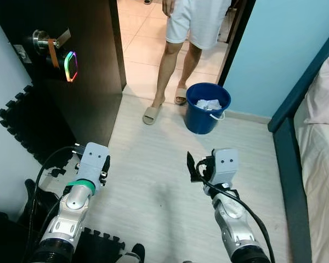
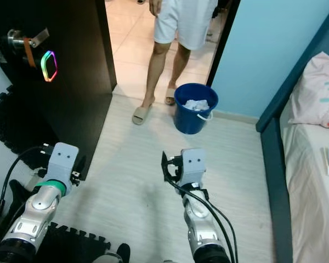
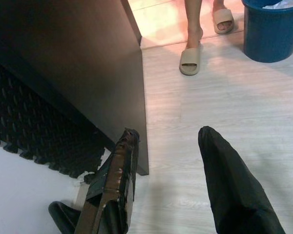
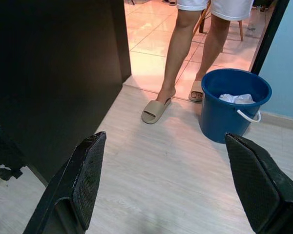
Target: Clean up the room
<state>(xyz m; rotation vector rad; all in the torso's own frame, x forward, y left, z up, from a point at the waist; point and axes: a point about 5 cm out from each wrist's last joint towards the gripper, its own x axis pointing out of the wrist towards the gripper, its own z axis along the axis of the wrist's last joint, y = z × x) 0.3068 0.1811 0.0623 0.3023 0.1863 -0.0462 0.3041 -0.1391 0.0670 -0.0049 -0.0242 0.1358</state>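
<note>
A blue bucket (image 1: 207, 107) with crumpled white paper (image 1: 207, 103) inside stands on the pale wood floor by the doorway, ahead of me and slightly right. My right gripper (image 4: 165, 136) is held low over the floor, well short of the bucket (image 4: 233, 104), open wide with nothing between its fingers. My left gripper (image 3: 168, 131) is open too and holds nothing; it hovers beside the lower corner of the dark door (image 3: 88, 73). In the eye views both arms reach forward, the left gripper (image 1: 105, 164) by the door and the right gripper (image 1: 198, 167) over the floor's middle.
A person (image 1: 192, 33) in white shorts and beige slippers stands in the doorway just left of the bucket. The open dark door (image 1: 88, 66) carries a glowing hexagon light (image 1: 71, 66). Black foam mats (image 1: 27, 126) line the left wall. A bed (image 2: 312, 159) with a pillow runs along the right.
</note>
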